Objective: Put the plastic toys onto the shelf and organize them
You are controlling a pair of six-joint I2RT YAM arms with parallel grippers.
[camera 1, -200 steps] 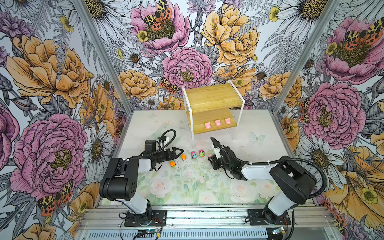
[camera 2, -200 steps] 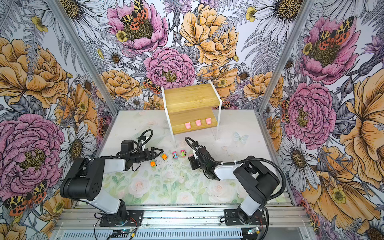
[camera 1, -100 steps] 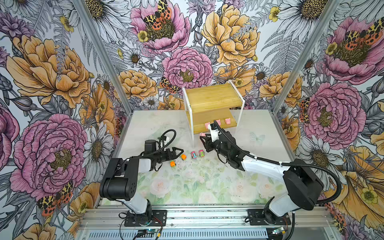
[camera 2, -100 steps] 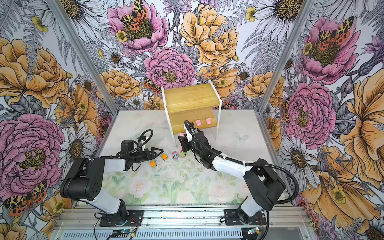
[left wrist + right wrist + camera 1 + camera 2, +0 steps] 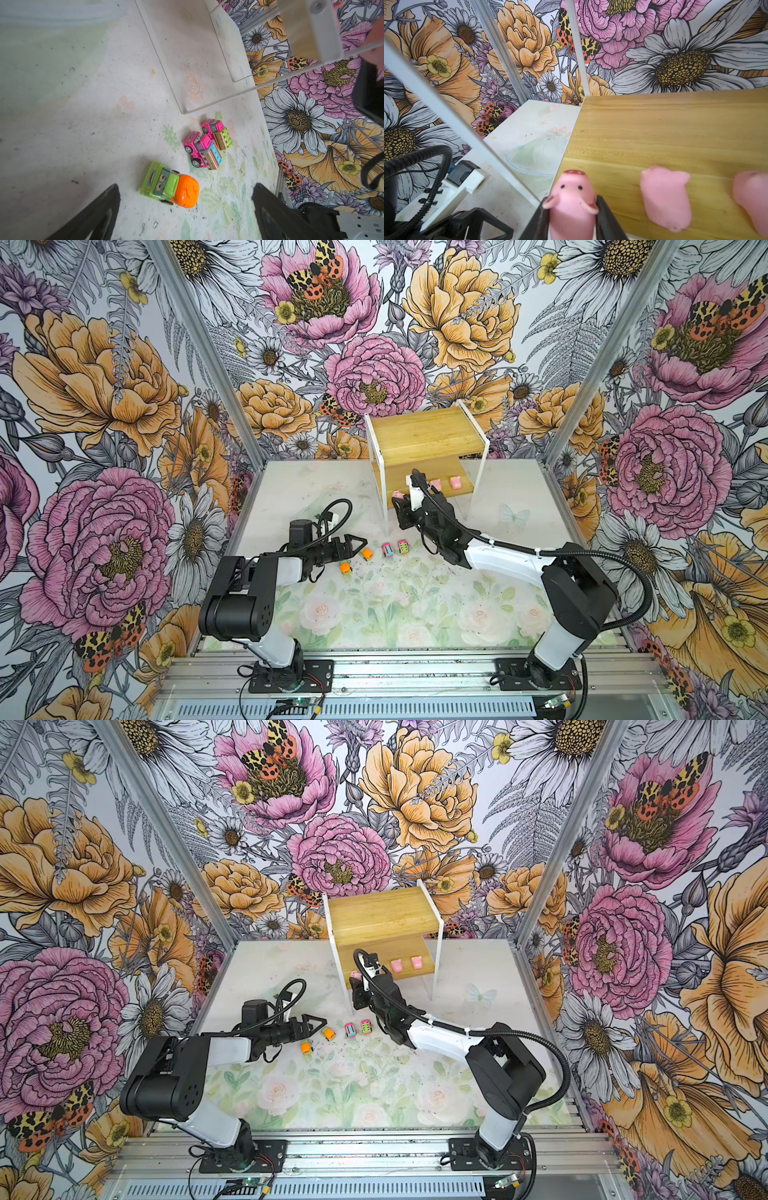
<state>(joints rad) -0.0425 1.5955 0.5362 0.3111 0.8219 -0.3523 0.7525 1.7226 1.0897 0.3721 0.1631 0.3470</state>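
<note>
right gripper (image 5: pixel 571 207) pinches pig (image 5: pixel 571 187) at left end of shelf (image 5: pixel 428 435) lower board, likely to extend the row (three pigs (image 5: pixel 664 195) lie beside) | left gripper (image 5: pixel 186 187) spread either side of orange car (image 5: pixel 170 185), seemingly for grasp | pink cars (image 5: pixel 202 149) wait on table (image 5: pixel 374 614)

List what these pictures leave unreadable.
- Held pig: its underside is cut off by the right wrist view's edge, so contact with the shelf is unclear.
- Middle shelf pig: cropped by that view's side edge.
- Lower board behind the right arm: hidden in both top views.
- One orange car: outside the left wrist view.
</note>
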